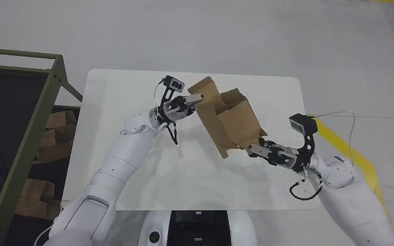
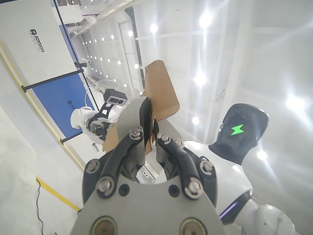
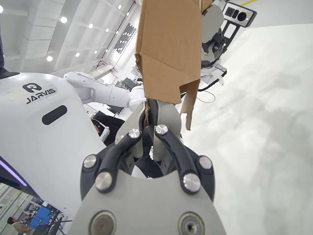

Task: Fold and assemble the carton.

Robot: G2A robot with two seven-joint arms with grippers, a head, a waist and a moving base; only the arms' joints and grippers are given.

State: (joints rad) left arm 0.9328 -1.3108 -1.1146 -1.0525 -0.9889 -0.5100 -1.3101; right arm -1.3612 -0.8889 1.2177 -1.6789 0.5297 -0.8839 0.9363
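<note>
Top looks down; 2 wrists face carton (image 2: 160,91).

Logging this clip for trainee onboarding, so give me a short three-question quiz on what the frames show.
1. True or false: the carton lies folded flat on the table, untouched by either gripper.
2. What is the left gripper shut on? A) a flap of the carton B) nothing C) a tape roll
3. Fill in: the green-framed cart beside the table holds brown ___.
Key: 1 false: the carton is opened up, and the left gripper and the right gripper both clamp it. 2 A. 3 cardboard.
</note>
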